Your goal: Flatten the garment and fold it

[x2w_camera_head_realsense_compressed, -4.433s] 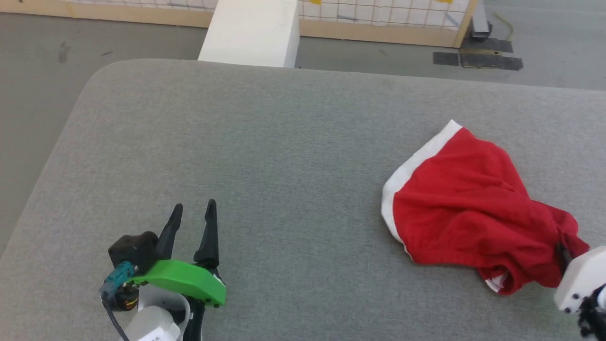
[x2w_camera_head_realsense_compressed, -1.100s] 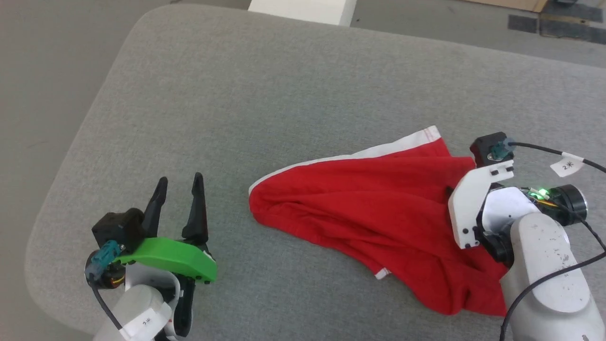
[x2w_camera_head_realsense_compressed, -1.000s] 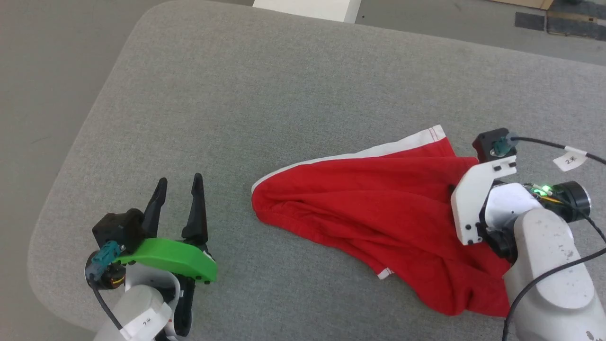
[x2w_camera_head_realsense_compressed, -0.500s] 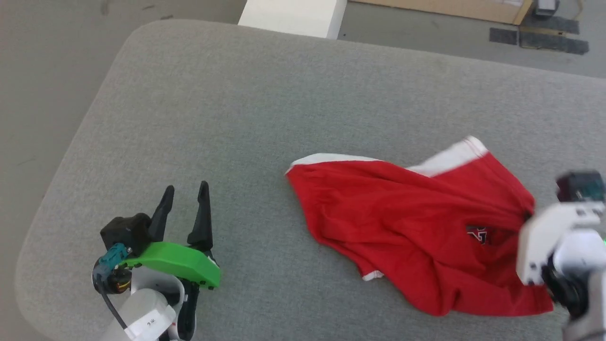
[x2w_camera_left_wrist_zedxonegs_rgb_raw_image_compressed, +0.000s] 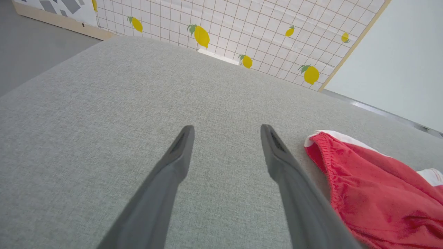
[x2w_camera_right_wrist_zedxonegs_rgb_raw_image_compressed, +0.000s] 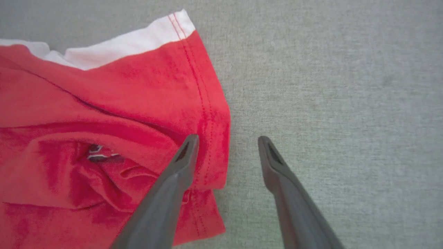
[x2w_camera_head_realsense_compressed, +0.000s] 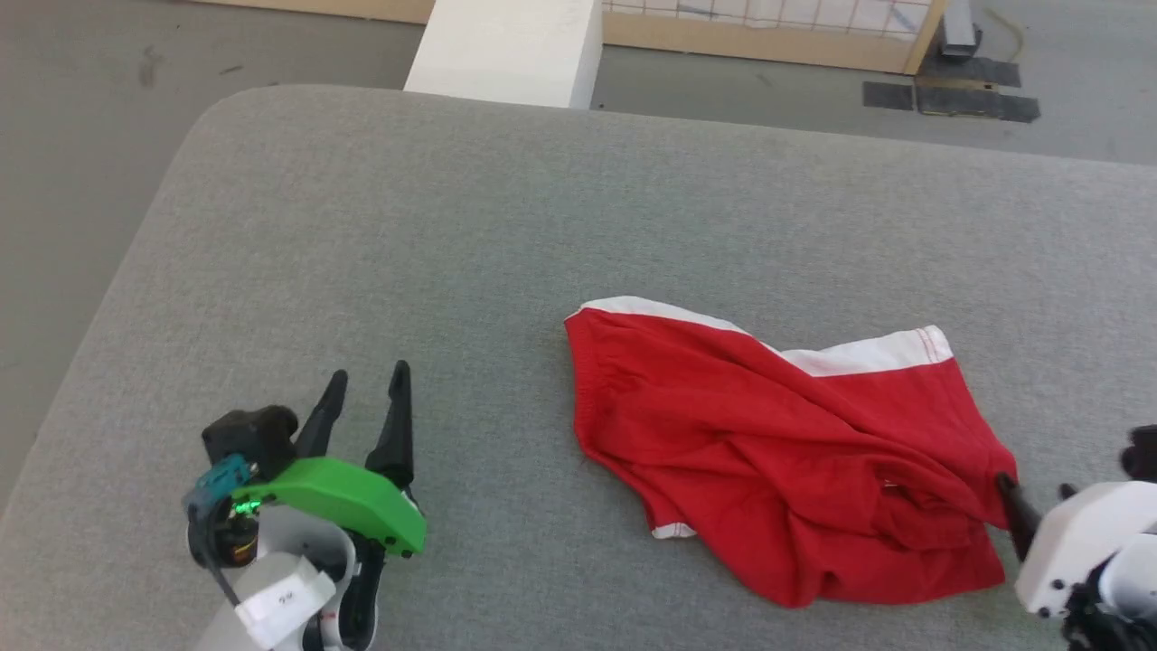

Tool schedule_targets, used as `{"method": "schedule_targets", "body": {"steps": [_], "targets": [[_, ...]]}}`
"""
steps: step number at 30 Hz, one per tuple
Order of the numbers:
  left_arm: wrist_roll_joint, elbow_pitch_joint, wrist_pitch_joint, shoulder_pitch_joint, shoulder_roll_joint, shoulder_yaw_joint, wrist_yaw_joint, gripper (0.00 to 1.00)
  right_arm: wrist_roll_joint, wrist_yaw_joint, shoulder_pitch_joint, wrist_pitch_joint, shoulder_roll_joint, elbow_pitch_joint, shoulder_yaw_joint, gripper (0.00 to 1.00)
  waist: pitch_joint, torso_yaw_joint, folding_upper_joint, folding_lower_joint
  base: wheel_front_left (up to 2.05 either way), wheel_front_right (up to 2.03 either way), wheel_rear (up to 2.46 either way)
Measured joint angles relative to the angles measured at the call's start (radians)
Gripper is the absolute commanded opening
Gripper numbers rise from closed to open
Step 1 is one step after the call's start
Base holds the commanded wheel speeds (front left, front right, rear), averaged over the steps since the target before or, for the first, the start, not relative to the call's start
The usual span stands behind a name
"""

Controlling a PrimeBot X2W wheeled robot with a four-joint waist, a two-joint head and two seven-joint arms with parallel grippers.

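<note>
The job is at its flattening stage, and folding has not begun: the soft bright-red fabric garment (x2w_camera_head_realsense_compressed: pixel 795 452) with white edge bands lies in a rumpled heap right of centre on the grey, felt-textured padded table (x2w_camera_head_realsense_compressed: pixel 452 226), with deep creases running across it. One layer is bunched over another, half hiding a small printed mark (x2w_camera_right_wrist_zedxonegs_rgb_raw_image_compressed: pixel 100 155) in a fold. A broad white band (x2w_camera_head_realsense_compressed: pixel 868 354) runs along its far edge, a small white hem corner (x2w_camera_head_realsense_compressed: pixel 669 531) peeps out at its near side, and its left edge is a gathered, elastic-looking red rim (x2w_camera_left_wrist_zedxonegs_rgb_raw_image_compressed: pixel 322 145). The right gripper (x2w_camera_right_wrist_zedxonegs_rgb_raw_image_compressed: pixel 226 141) has its two long dark fingers spread apart and holds nothing. One finger lies over the garment's stitched right edge and the other over bare table just beside it, so the pair straddles that edge; whether they touch the cloth cannot be told. The left gripper (x2w_camera_head_realsense_compressed: pixel 369 384) is likewise parted and empty, over bare table near the garment's left edge but clear of it. The next move probably calls for the left gripper to reach across to the gathered rim, so it can draw the cloth out and let the folds drop. The thin, limp fabric will likely drag and rebunch on the rough surface unless lifted slightly.
</note>
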Motion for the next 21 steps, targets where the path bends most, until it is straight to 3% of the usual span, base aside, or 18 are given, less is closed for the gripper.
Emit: {"method": "schedule_targets", "body": {"steps": [6, 12, 17, 21], "targets": [[-0.036, -0.002, 0.166, -0.134, -0.012, -0.046, -0.011, 1.0, 0.014, 0.0, 0.0, -0.064, 0.0, -0.043, -0.091, 1.0, -0.005, -0.031, 0.0, 0.0, 0.0, 0.0, 0.0], [-0.053, 0.101, 0.515, -0.385, -0.044, -0.153, -0.013, 1.0, 0.007, 0.0, -0.002, -0.068, -0.001, -0.072, -0.109, 1.0, 0.012, -0.072, 0.0, 0.0, 0.0, 0.0, 0.0], [-0.039, 0.209, 0.795, -0.506, -0.023, -0.239, 0.009, 1.0, 0.021, 0.0, -0.009, -0.073, -0.001, -0.074, -0.09, 1.0, 0.036, -0.119, 0.0, 0.0, 0.0, 0.0, 0.0], [-0.03, 0.253, 0.859, -0.542, -0.004, -0.254, 0.019, 1.0, 0.026, 0.0, -0.009, -0.087, 0.0, -0.066, -0.088, 1.0, 0.057, -0.152, 0.0, 0.0, 0.0, 0.0, 0.0]]}}
